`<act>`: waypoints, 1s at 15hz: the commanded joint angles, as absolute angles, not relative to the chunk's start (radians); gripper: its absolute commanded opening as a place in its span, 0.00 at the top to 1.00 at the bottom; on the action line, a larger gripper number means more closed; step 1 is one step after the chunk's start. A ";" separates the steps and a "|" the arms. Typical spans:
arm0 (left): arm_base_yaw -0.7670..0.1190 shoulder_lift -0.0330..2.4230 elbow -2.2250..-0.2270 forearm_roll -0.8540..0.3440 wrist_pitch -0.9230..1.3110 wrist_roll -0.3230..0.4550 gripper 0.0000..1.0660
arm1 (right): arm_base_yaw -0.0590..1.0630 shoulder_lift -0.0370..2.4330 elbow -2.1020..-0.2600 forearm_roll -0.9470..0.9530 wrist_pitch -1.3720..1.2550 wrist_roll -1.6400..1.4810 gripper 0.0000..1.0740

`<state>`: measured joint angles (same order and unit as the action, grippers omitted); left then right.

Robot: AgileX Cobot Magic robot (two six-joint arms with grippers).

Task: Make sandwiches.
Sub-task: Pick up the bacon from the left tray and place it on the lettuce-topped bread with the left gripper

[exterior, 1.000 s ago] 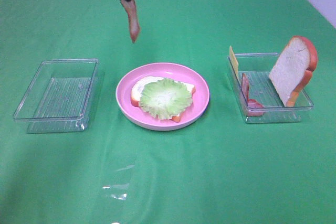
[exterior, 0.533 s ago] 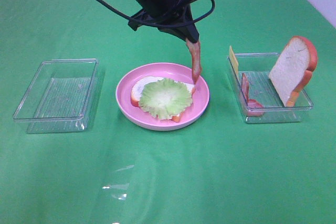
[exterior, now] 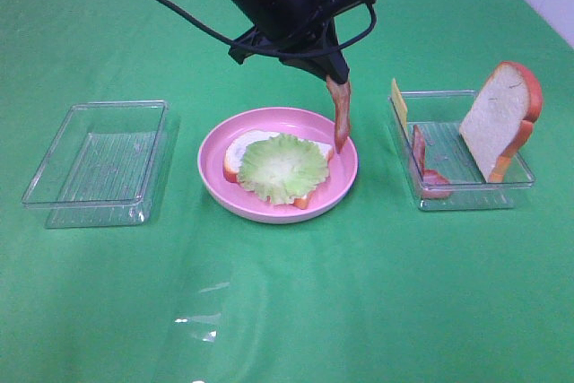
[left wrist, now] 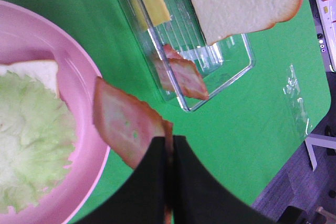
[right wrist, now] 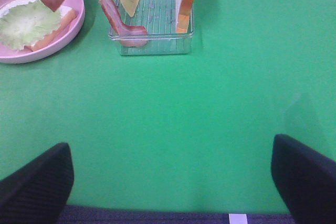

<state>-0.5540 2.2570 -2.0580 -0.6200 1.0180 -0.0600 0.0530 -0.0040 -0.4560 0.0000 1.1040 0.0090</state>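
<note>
A white bread slice (exterior: 235, 154) lies on the pink plate (exterior: 345, 178) with ruffled green lettuce (exterior: 282, 168) on top. My left gripper (exterior: 334, 78) reaches across from the back, shut on a reddish-brown bacon strip (exterior: 340, 116). The strip hangs down, its lower end just over the plate's right rim. The left wrist view shows the same bacon (left wrist: 126, 121) pinched at the left gripper (left wrist: 169, 145) beside the lettuce (left wrist: 29, 140). My right gripper (right wrist: 170, 182) is open and empty, high over bare cloth in front of the right tray.
The clear right tray (exterior: 466, 196) holds an upright bread slice (exterior: 498, 118), a yellow cheese slice (exterior: 399, 103) and another bacon strip (exterior: 421, 163). A clear tray (exterior: 99, 163) sits left of the plate with nothing in it. Green cloth covers the table.
My left gripper has carried the bacon from the back left to the plate's right rim and has lowered it a little in the last half second. The right gripper is unchanged.
</note>
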 commanded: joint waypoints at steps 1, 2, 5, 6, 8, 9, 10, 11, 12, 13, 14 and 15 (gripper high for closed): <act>-0.558 2.296 -2.063 -0.627 1.017 -0.064 1.00 | 0.048 -0.036 -0.455 0.000 1.102 0.000 0.09; -0.557 2.310 -2.063 -0.612 1.019 -0.064 1.00 | 0.048 -0.036 -0.455 0.000 1.102 0.000 0.09; -0.537 2.339 -2.063 -0.426 1.063 -0.112 1.00 | 0.048 -0.036 -0.455 0.000 1.102 0.000 0.09; -0.537 2.346 -2.063 -0.354 1.070 -0.138 1.00 | 0.048 -0.036 -0.455 0.000 1.102 0.000 0.09; -0.537 2.360 -2.063 -0.268 1.075 -0.146 1.00 | 0.048 -0.036 -0.455 0.000 1.102 0.000 0.09; -0.537 2.364 -2.063 -0.272 1.075 -0.146 1.00 | 0.048 -0.036 -0.455 0.000 1.102 0.000 0.09; -0.537 2.368 -2.063 -0.281 1.074 -0.146 1.00 | 0.048 -0.036 -0.455 0.000 1.102 0.000 0.09; -0.537 2.371 -2.063 -0.285 1.068 -0.146 1.00 | 0.048 -0.036 -0.455 0.000 1.102 0.000 0.09; -0.537 2.371 -2.063 -0.285 1.069 -0.145 1.00 | 0.048 -0.036 -0.455 0.000 1.102 0.000 0.09; -0.537 2.371 -2.063 -0.284 1.068 -0.145 1.00 | 0.048 -0.036 -0.455 0.000 1.102 0.000 0.09; -0.537 2.371 -2.063 -0.283 1.068 -0.144 1.00 | 0.048 -0.036 -0.455 0.000 1.102 0.000 0.09; -0.537 2.371 -2.063 -0.280 1.067 -0.143 1.00 | 0.048 -0.036 -0.455 0.000 1.102 0.000 0.09</act>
<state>-0.5340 2.3690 -2.0580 -0.2760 1.0690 -0.1410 0.0530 -0.0040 -0.4560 0.0000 1.1040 0.0090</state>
